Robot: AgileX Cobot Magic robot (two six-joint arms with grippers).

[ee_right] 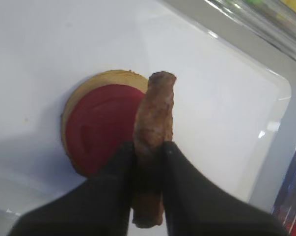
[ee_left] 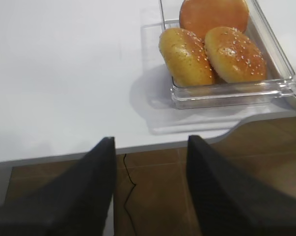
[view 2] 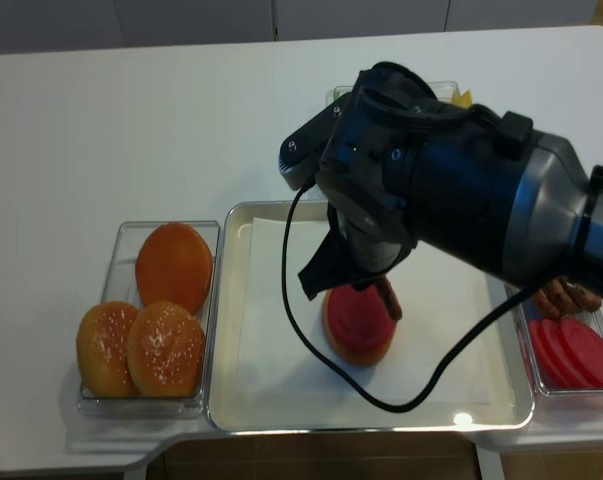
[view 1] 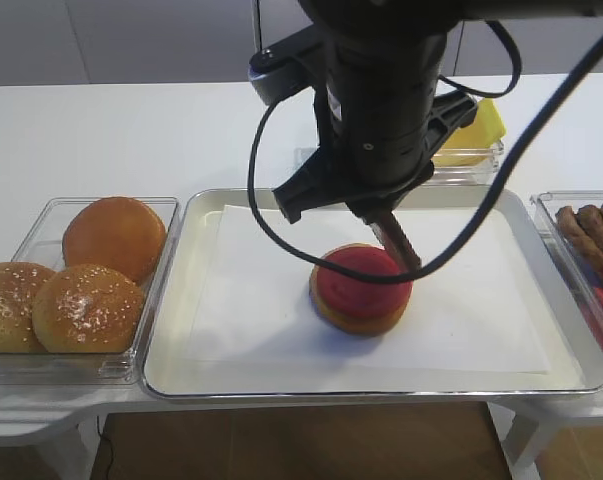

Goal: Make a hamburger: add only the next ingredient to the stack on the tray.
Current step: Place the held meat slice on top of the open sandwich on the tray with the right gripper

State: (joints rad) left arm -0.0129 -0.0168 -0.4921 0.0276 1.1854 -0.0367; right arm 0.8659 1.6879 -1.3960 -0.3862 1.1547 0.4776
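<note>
The meat patty (ee_right: pixel 155 113) hangs edge-on, and my right gripper (ee_right: pixel 148 145) is shut on its lower part. From the high view the patty (view 1: pixel 397 243) pokes out under the black arm, just over the right rim of the stack (view 1: pixel 361 285). The stack (ee_right: pixel 96 123) is a flat bun base with a red disc on top, lying mid-tray on white paper. The silver tray (view 1: pixel 381 385) fills the table's centre. My left gripper (ee_left: pixel 150 140) stands open and empty over the table's front edge, short of the bun tub.
A clear tub of three golden buns (view 1: pixel 81 280) sits left of the tray. At the right, tubs hold brown patties (view 1: pixel 591 235) and red discs (view 2: pixel 571 355). Yellow cheese slices (view 1: pixel 476 130) lie in a tub behind the tray.
</note>
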